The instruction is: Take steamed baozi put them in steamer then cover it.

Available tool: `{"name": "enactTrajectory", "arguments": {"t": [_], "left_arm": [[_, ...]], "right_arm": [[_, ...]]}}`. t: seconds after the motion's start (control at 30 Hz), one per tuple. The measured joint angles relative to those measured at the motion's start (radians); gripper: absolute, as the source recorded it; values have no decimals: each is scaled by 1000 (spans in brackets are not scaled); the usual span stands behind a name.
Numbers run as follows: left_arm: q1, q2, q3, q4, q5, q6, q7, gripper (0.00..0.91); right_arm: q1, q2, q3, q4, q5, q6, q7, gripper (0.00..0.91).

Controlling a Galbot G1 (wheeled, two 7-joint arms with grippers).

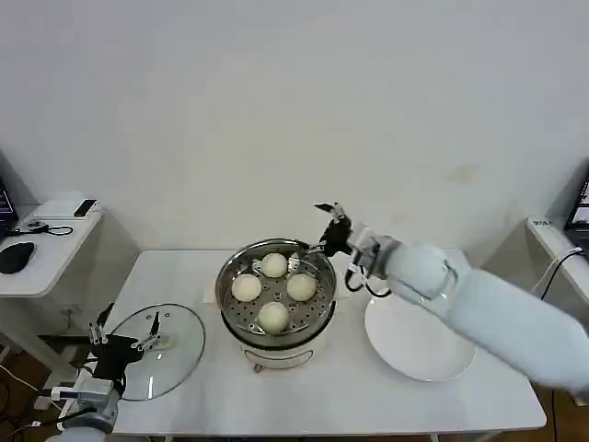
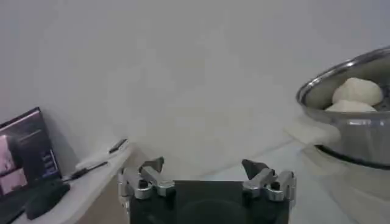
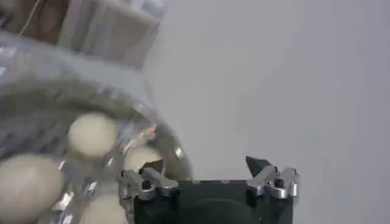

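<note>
White table (image 1: 184, 276) held the steamer (image 1: 276, 299) upright at its middle, four baozi (image 1: 274, 265) inside; one cover (image 1: 156, 350) lay flat to its left, under my spread, empty left gripper (image 1: 124, 336); my right gripper (image 1: 329, 227), spread and empty, hung by the steamer's far right rim; one plate (image 1: 419, 345) lay right.

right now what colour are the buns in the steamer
Cream-white, all four buns, seen best in the head view.

Shiny metal steamer (image 1: 276, 299), clear glass cover (image 1: 170, 345), smooth matt baozi (image 1: 273, 316).
</note>
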Motion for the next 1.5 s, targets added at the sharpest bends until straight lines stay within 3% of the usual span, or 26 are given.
{"name": "enactTrajectory", "arguments": {"t": [0.2,0.43,0.7,1.1,1.5], "left_arm": [[-5,2,9,27,11,-19,4,907],[3,3,20,59,73,-55,-3,907],[49,34,-22,87,332,-145,-40,907],[61,134,-26,214,744,-221,-97,907],[-12,216,72,344,913,-213,-83,907]], "right_arm": [[-382,76,400,57,-115,139,-3,907],[-743,277,827,76,-224,299,-74,907],[-1017,466,1154,124,-264,380,-120,907],[-1236,614,1335,213,-268,395,-118,907],[-1327,675,1410,265,-262,390,-113,907]]}}
